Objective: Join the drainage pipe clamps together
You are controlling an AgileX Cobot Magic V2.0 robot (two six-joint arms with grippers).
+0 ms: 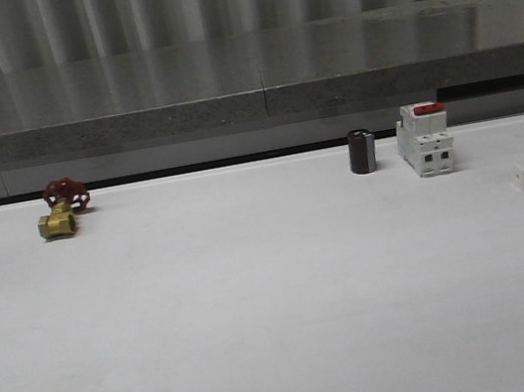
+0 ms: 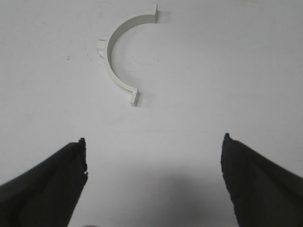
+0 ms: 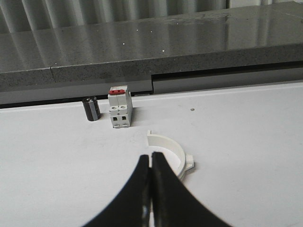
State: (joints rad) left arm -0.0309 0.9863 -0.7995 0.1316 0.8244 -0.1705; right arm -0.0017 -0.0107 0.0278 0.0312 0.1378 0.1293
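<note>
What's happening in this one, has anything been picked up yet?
Nothing is held yet. The left gripper is open, hovering over one white clamp half that lies flat on the table. The right gripper has its fingers shut together, with the other clamp half lying on the table just beyond them. The two halves are apart, not joined. The brass valve, dark cylinder and white switch sit untouched along the back.

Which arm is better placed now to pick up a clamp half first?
Probably the left. Its pincer is open, with a clamp half lying free ahead of it. The right pincer is shut before its clamp half.
</note>
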